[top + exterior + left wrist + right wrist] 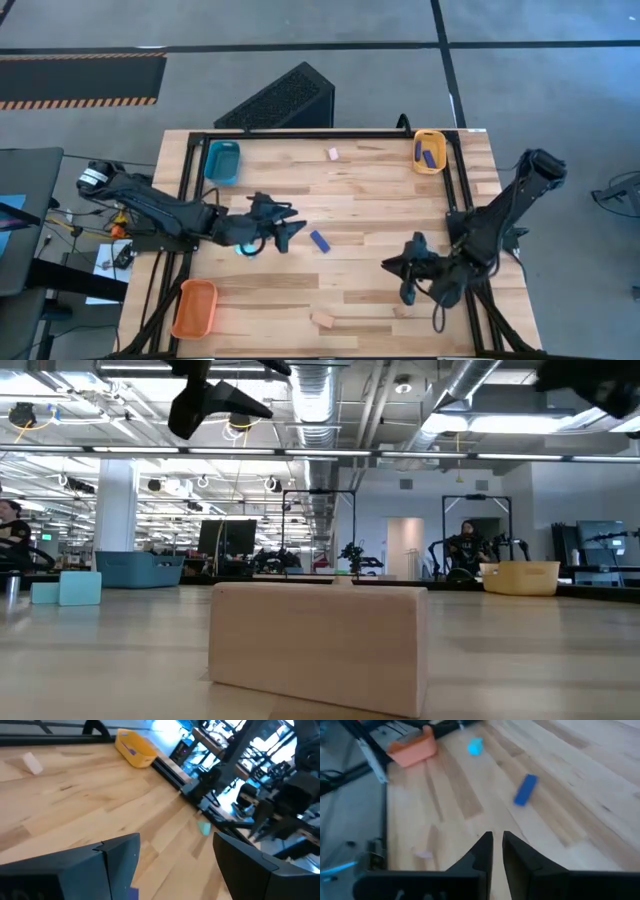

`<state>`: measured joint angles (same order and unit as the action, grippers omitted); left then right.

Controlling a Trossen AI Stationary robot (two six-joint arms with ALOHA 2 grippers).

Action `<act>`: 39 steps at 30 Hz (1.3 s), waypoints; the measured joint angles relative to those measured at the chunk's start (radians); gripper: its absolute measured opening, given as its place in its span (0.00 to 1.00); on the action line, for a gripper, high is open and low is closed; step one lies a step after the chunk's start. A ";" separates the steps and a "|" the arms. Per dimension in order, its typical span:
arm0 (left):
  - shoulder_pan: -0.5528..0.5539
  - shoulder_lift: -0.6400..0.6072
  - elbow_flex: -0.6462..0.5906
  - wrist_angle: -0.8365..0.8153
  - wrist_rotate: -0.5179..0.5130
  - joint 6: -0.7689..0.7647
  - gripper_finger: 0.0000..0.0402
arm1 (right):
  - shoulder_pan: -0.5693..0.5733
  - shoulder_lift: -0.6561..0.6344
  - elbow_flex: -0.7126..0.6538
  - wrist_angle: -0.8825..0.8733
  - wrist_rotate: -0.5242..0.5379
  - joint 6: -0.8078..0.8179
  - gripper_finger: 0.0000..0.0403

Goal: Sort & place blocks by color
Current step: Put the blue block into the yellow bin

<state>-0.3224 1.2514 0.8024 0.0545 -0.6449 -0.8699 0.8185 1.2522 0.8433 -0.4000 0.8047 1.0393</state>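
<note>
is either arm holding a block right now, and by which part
No. The left gripper stands with jaws wide apart and nothing between them. The right gripper has its jaws nearly together, only bare table showing in the gap. The blue block lies loose ahead of it.

No text, label, brand, number or sign can be read in any of the views. The nearest thing to a marking is the strip of orange and black hazard stripes (80, 100) on the floor beside the table (a pattern only, with no lettering on it).
</note>
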 joint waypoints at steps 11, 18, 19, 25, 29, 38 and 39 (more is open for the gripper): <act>0.162 -0.114 0.000 0.061 0.166 0.178 0.60 | -0.145 -0.079 0.001 -0.018 -0.240 -0.152 0.05; 0.166 -0.181 0.001 -0.106 0.133 0.235 0.60 | -0.285 -0.073 -0.121 0.084 -0.443 -0.127 0.02; 0.167 -0.188 0.001 -0.127 0.132 0.233 0.60 | -0.311 -0.073 -0.143 0.144 -0.523 -0.129 0.02; 0.162 -0.273 0.001 -0.177 0.141 0.237 0.60 | -0.503 -0.074 -0.133 0.194 -0.779 -0.168 0.02; 0.139 -0.311 0.001 -0.276 0.114 0.166 0.60 | -0.678 -0.042 -0.128 0.059 -0.697 -0.106 0.01; 0.037 -0.309 0.001 -0.440 0.089 0.011 0.60 | -0.788 0.166 -0.123 0.673 -1.040 -0.126 0.02; 0.030 -0.310 0.001 -0.446 0.088 0.011 0.60 | -0.784 0.191 -0.122 0.749 -0.978 -0.080 0.03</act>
<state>-0.2929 0.9417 0.8032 -0.3912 -0.5568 -0.8589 0.0347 1.4433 0.7210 0.3486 -0.1734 0.9595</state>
